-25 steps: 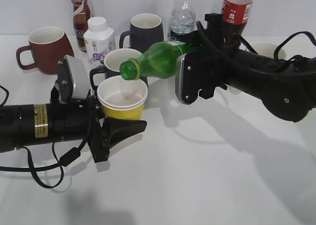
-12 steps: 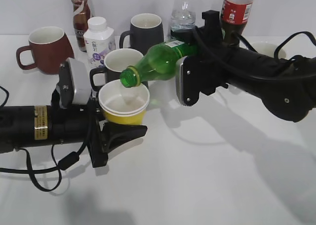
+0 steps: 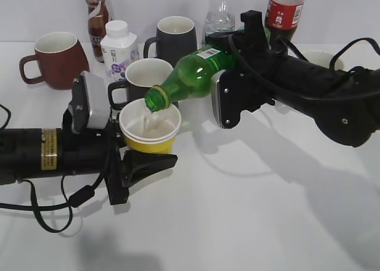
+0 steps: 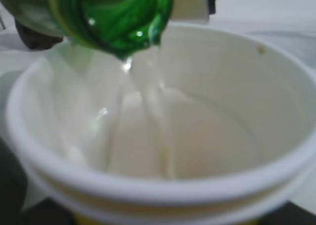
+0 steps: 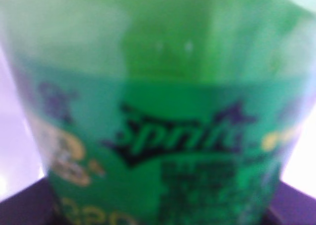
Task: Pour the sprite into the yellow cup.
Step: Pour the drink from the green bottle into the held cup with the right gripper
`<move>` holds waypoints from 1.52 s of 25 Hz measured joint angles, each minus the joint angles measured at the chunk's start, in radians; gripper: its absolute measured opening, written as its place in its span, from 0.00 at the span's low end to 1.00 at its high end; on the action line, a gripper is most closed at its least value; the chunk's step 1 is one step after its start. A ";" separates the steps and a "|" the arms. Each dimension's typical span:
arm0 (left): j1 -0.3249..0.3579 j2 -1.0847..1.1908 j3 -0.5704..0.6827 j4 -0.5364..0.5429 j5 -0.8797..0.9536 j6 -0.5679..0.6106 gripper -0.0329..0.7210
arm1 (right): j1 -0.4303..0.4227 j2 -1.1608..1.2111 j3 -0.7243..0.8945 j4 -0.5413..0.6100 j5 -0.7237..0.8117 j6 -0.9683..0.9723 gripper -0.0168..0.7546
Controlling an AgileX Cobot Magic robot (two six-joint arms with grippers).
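The sprite, a green bottle with no cap on, lies tilted with its mouth down over the yellow cup. My right gripper is shut on the bottle's lower body; the right wrist view shows the label. My left gripper is shut on the yellow cup and holds it upright above the table. In the left wrist view the green bottle mouth hangs over the white inside of the cup. A clear stream runs from it into the cup.
Behind stand a dark red mug, a brown drink bottle, a white milk bottle, two dark mugs, a water bottle, a cola bottle and a white cup.
The bottle has tilted further and its mouth has dropped to the cup's rim. Liquid now runs into the cup. The left gripper with the cup has shifted slightly.
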 joint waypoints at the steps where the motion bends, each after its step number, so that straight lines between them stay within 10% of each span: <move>1: 0.000 0.000 0.000 0.005 0.000 0.000 0.59 | 0.000 0.000 0.000 0.000 -0.002 -0.007 0.57; 38: 0.000 0.000 0.000 0.024 -0.006 0.000 0.59 | 0.000 0.000 0.000 0.003 -0.039 -0.057 0.57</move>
